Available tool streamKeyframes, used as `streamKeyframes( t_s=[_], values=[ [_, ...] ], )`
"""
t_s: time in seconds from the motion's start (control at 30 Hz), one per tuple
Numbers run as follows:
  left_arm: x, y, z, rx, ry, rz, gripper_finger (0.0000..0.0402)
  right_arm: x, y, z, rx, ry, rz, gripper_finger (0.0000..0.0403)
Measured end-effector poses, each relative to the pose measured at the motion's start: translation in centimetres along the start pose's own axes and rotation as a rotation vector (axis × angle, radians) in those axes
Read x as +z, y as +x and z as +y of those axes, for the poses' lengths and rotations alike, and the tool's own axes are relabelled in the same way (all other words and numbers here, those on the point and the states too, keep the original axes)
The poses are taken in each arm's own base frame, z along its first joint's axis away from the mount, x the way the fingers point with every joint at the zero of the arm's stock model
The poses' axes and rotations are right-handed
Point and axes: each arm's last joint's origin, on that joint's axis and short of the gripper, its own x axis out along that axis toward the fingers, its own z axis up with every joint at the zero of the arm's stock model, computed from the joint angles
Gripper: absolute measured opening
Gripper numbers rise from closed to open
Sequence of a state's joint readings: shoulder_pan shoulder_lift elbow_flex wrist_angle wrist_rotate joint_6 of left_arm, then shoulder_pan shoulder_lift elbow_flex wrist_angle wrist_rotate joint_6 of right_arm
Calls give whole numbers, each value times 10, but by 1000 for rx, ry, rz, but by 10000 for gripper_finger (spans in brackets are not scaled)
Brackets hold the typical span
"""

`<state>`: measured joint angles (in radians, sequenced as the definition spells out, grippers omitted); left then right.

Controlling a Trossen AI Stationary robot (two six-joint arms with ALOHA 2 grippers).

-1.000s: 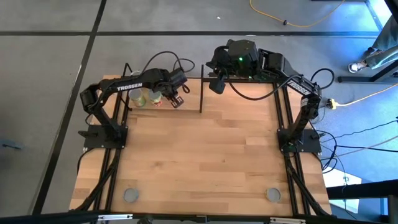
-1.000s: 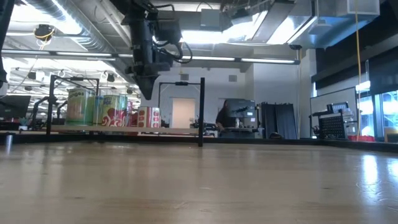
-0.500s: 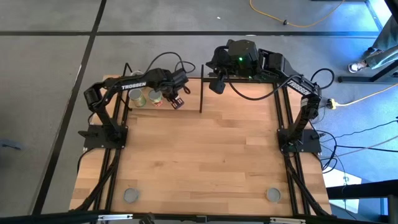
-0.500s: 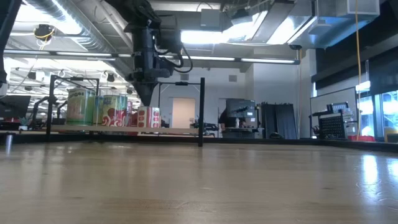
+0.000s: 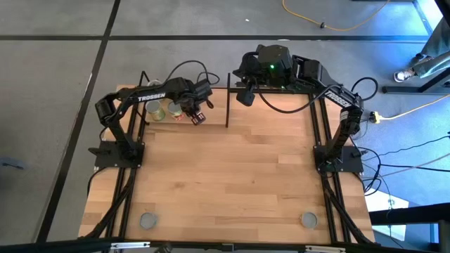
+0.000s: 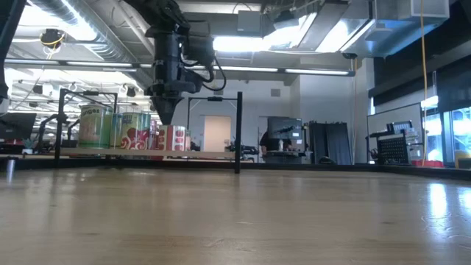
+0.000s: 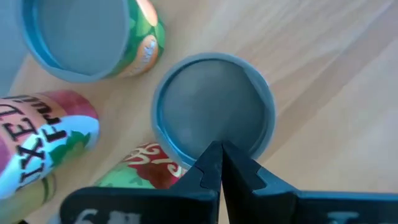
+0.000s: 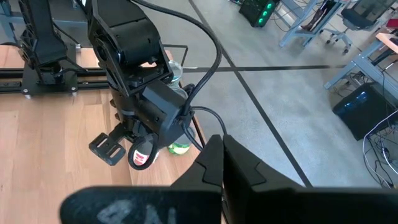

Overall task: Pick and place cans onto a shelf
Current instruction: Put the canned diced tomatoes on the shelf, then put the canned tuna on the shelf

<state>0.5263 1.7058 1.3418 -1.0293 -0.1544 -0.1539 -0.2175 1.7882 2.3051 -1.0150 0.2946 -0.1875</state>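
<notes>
Cans stand in a cluster on the shelf (image 5: 186,119), a light plank along the far left edge of the bench (image 5: 232,176), framed by thin black rods (image 6: 238,132). In the low view the row reads, from the outside in, as a green-labelled can (image 6: 94,126), a red-and-green one (image 6: 134,130) and a smaller red-and-white can (image 6: 175,138), all upright on the plank.

The left arm reaches over that cluster with its fingers (image 7: 219,163) pointing straight down, pressed together with no gap between the tips and nothing held between them. Directly beneath the tips is a can with a plain grey top (image 7: 213,116), upright; whether the tips touch its lid cannot be told. Beside it, further from the fingers, stands another grey-topped can with a green and orange label (image 7: 93,34), and two more cans show their sides close by: a red-and-white lettered one (image 7: 43,140) and a red-and-green one (image 7: 146,167).

The right arm hangs above the far middle edge of the bench, well apart from the cans, its fingers (image 8: 222,158) closed tip to tip and empty.
</notes>
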Motion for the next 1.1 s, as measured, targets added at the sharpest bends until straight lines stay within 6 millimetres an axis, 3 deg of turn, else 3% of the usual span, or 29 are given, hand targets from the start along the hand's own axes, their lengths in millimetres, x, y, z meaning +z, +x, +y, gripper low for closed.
streamKeyframes(
  t_s=[0.13, 0.27, 0.43, 0.67, 0.9, 1.1],
  values=[
    [-1, -4, -3, 27, 11, -17, 0, 0, 0, 0, 0, -3, 0, 2],
    [-7, -21, -12, -2, 37, -68, 0, 0, 0, 0, 0, -10, 0, 2],
    [-23, -58, -22, -51, 82, -180, 0, -3, -1, 0, 8, -64, 34, 2],
    [-55, -110, -30, -170, 118, -338, 0, -22, -18, 3, 56, -100, 213, 2],
    [-92, -151, -26, -312, 185, -440, 0, -46, -33, 17, 187, -54, 487, 2],
    [-116, -168, -30, -449, 318, -449, 0, -45, -39, 37, 449, -9, 470, 2]
  ],
)
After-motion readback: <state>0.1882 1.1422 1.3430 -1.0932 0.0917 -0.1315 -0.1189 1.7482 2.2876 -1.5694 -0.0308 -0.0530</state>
